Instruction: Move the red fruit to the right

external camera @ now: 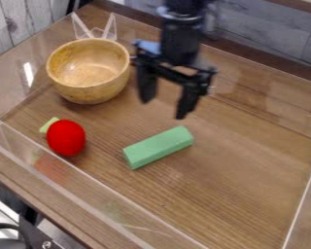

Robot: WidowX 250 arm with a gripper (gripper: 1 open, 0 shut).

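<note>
Camera view, single item list. Wooden tabletop (236,185), brown grain, enclosed by low clear plastic walls on all visible sides. Red fruit (66,138): small, round, bright red, green stem end at its upper left; lies on the tabletop at near left, close to the left clear wall, touching nothing else. Green rectangular block (158,147): lies flat, long axis running diagonally from near-left to far-right; sits right of the red fruit, apart from it. Wooden bowl (88,70): light wood, upright, interior showing no contents; stands at far left, beyond the red fruit and well apart from it. Gripper (170,101): black, two-fingered, pointing downward from a dark arm that enters from the far edge; fingers spread wide with clear space between them, clamped on nothing; hangs above the tabletop right of the wooden bowl and just beyond the far end of the green block, not touching either. Red fruit lies well left of the gripper.
</note>
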